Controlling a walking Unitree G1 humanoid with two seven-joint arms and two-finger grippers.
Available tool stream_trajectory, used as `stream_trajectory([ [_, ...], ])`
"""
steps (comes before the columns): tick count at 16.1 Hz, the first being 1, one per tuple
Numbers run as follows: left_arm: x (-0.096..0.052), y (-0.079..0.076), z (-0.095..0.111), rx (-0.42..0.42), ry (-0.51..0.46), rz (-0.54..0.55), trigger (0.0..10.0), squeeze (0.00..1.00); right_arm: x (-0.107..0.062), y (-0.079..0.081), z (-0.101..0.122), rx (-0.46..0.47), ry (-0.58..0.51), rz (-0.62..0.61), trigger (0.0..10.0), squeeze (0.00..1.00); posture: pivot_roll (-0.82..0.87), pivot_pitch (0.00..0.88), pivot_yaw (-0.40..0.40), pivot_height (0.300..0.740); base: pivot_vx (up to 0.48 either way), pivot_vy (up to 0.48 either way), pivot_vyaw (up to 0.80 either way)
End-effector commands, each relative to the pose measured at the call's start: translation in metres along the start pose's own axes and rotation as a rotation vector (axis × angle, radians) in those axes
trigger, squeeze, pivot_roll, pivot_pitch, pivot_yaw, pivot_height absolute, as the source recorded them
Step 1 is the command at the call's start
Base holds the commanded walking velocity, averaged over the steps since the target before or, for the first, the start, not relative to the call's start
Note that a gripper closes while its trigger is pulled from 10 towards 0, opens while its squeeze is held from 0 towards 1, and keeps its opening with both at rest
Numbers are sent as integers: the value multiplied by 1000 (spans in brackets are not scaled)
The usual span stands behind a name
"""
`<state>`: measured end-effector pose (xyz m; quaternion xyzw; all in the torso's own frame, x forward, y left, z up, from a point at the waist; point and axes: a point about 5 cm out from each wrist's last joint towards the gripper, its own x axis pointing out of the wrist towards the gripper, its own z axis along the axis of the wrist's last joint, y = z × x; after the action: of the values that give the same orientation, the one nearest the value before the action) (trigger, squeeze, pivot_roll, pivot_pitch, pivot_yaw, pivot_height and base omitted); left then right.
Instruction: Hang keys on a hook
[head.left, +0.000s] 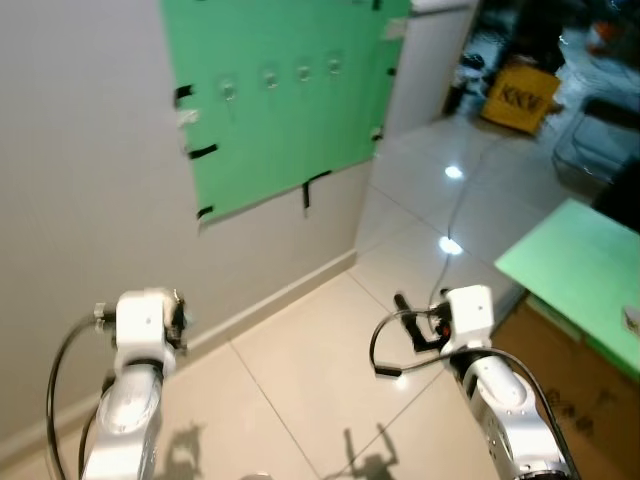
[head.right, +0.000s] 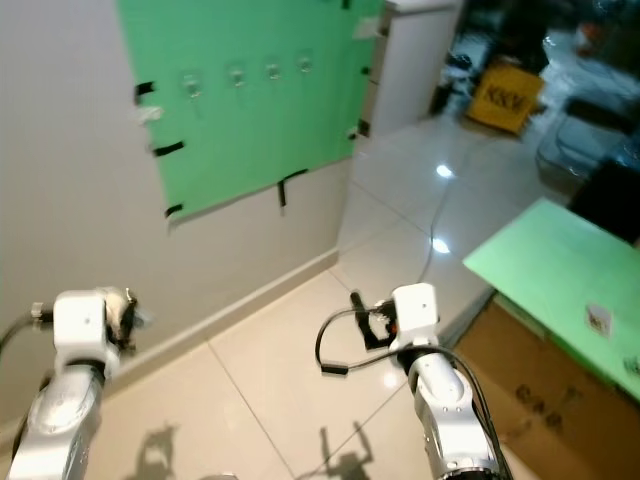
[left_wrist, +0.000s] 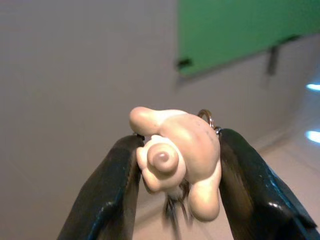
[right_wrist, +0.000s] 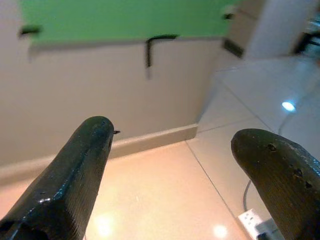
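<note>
Up on the green wall sheet (head.left: 280, 110) the hooks (head.left: 269, 77) look tiny, so our left end effector (left_wrist: 175, 170), squeezing the keys' pink charm (left_wrist: 177, 157), might miss and drop them, while our right end effector (right_wrist: 175, 165) gapes wide with nothing in it.

Light: bright nearby, dimmer at back right, from overhead.
Glare: lamp spots on the floor (head.left: 452, 172).
Shadows: faint arm shadows, lower centre.
Blur: head views soft; wrist backgrounds unfocused.

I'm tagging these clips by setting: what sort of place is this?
Probably a home hallway rigged as a test area: a green sheet taped to the wall carries clear hooks, over glossy floor tiles, with a cardboard box beside them.
</note>
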<state>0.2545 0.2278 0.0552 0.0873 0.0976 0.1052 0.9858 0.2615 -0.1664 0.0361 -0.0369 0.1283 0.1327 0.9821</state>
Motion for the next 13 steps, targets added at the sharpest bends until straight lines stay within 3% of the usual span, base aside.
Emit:
stream_trajectory([
  [1,10,-14,16,-34,-59,7,10000,0,10,-1,18,-33,-52,34,10000,0,68,0,-95,740,251,-405,425],
  [4,6,-20,17,-39,-62,-13,10000,0,22,-10,34,20,-100,23,10000,0,74,0,-99,740,241,-411,423],
  [6,3,-17,5,-104,3,23,10000,0,26,-8,38,64,-120,27,10000,0,86,0,-99,740,135,-369,419],
  [8,-4,-20,-9,-91,77,-52,10000,0,23,-2,33,82,-118,45,10000,0,93,0,-96,740,0,0,419],
  [9,-12,-19,-13,-106,92,-95,10000,0,18,-3,30,102,-119,34,10000,0,95,0,-91,740,0,0,419],
  [10,-33,-20,-27,-95,191,-213,10000,0,2,-9,21,142,-110,-14,10000,0,108,0,-92,740,0,0,419],
  [11,-43,-18,-25,-123,168,-251,10000,0,-12,-13,13,166,-94,-59,10000,0,106,0,-94,740,0,0,413],
  [13,-44,-19,-12,-194,86,-281,10000,0,-27,-17,1,204,-47,-105,10000,0,95,0,-90,740,0,0,406],
])
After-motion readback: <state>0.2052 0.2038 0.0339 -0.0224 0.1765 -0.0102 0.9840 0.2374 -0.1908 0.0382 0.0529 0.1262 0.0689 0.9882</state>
